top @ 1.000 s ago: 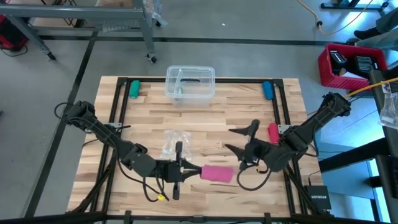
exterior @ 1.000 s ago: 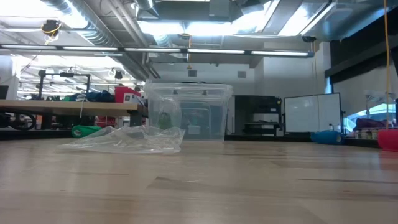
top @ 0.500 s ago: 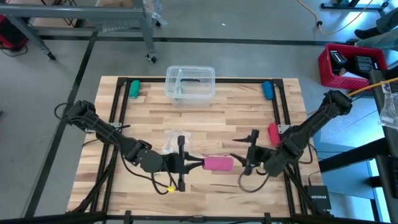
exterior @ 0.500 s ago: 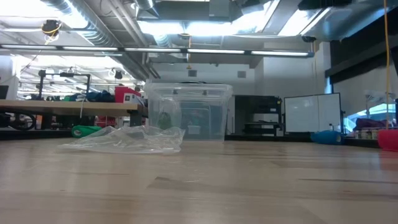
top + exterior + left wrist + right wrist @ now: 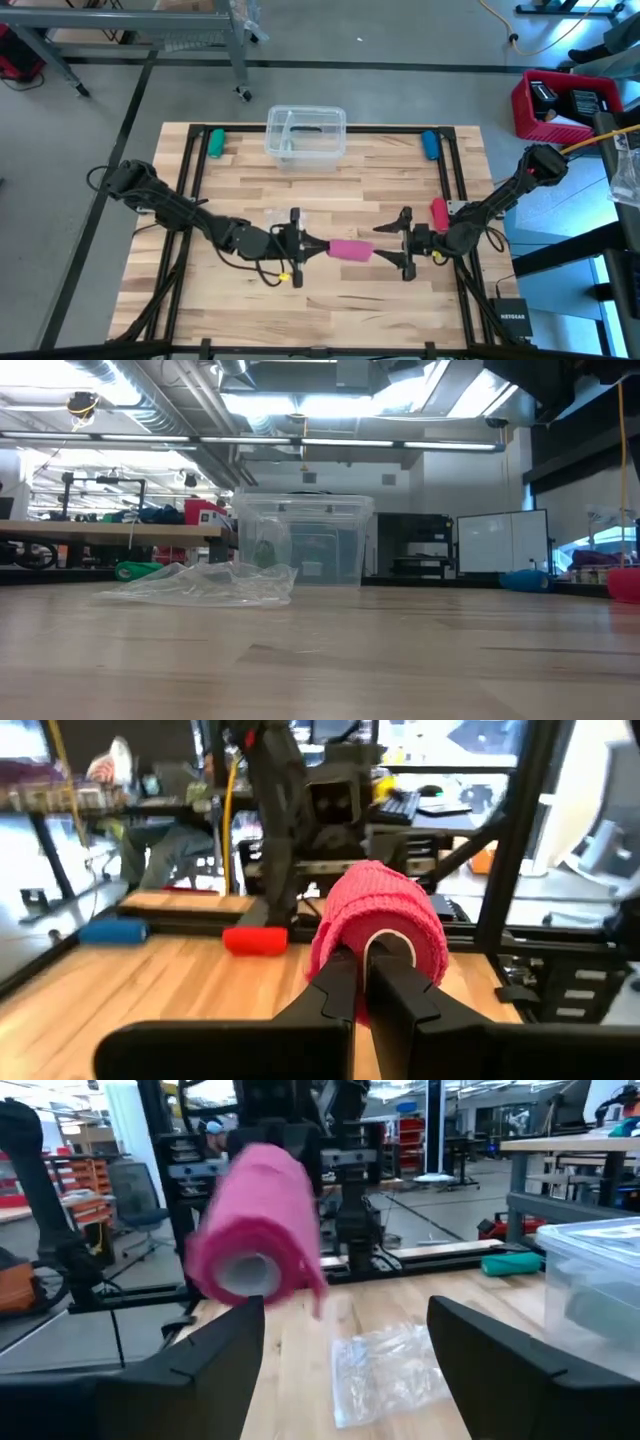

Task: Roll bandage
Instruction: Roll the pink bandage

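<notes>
Bandage on left pincer tips

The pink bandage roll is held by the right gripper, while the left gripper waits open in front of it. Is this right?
Not quite: the sides are swapped. The left gripper is shut on the pink bandage roll, as the left wrist view shows, and the right gripper waits open in front of it, as the high view shows.

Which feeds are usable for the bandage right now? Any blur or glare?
High view: evenly lit, bandage sharp. Left wrist view: roll crisp, windows behind blown out. Right wrist view: roll smeared, clear wrapper soft. Low view: bandage absent, ceiling lights glare.
</notes>
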Controlling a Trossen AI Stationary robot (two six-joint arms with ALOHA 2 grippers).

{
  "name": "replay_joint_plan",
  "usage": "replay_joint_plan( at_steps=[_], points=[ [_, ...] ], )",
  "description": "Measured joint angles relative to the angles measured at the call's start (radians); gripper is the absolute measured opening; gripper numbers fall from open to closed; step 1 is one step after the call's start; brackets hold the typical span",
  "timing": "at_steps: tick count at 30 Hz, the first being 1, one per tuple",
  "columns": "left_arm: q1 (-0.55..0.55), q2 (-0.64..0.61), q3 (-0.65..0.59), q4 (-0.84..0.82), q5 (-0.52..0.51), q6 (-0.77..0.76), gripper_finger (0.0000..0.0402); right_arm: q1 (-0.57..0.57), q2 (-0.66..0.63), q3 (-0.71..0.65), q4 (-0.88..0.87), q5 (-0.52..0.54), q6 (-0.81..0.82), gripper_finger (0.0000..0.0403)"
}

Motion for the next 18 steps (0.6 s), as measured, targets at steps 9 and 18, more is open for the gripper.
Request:
replay_joint_plan(
  at_steps=[9, 18],
  points=[
    [0.008, 0.001, -0.02, 0.041, 0.001, -0.04, 0.0004, -0.066, 0.036, 0.03, -0.005, -0.02, -0.025, 0.0257],
    [0.008, 0.001, -0.02, 0.045, 0.0, -0.041, 0.0004, -0.093, 0.04, 0.032, 0.023, -0.114, -0.029, 0.0147]
  ],
)
